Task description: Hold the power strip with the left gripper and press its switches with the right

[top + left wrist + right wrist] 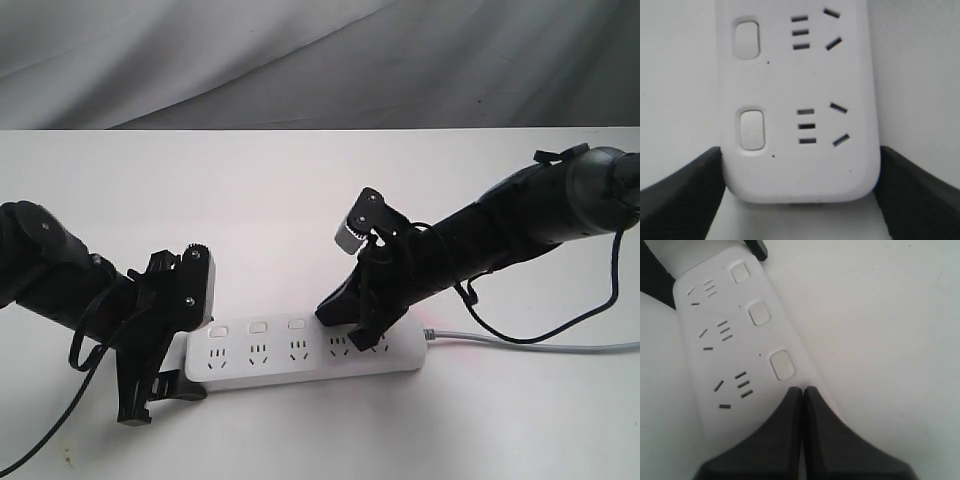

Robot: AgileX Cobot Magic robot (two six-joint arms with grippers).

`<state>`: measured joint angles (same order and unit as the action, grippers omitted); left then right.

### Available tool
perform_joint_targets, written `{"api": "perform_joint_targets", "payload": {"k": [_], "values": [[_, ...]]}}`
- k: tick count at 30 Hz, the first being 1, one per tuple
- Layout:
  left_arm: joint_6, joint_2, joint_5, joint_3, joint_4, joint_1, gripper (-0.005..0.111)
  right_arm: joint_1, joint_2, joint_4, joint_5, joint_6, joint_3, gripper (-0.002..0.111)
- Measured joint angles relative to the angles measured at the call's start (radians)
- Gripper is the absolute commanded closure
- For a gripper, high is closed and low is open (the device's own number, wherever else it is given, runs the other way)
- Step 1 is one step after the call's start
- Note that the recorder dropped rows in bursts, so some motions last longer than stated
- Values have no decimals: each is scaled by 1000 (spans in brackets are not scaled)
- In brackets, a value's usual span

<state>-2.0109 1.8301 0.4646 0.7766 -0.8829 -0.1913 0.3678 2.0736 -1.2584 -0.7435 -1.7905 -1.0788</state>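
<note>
left gripper (800, 152) clamps power strip (300, 352) end; right gripper (802, 391) closed, tips just beside switch (782, 364). risk: off-centre push misses switch, pivots strip around clamped end.

On table (300, 200), power strip (300, 355); left end inside left pincer (180, 345); right pincer (802, 391) over right half

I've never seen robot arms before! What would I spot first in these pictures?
First, the long white power strip lying in the middle of the white table. The left arm's black fingers clasp its rounded end from both sides. The right arm's fingers, shut tight together, poke down on the strip next to the row of switches.
</note>
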Motion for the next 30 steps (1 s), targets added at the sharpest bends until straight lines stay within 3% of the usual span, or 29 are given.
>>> {"api": "perform_joint_targets", "payload": {"k": [6, 15, 30], "values": [[0, 0, 0, 0, 0, 0, 52, -9, -105, 60, 53, -10, 12, 108], [0, 0, 0, 0, 0, 0, 52, -153, -145, 62, -42, 13, 50, 108], [0, 0, -2, 0, 0, 0, 52, -153, -88, -7, -42, -73, 103, 108]]}}
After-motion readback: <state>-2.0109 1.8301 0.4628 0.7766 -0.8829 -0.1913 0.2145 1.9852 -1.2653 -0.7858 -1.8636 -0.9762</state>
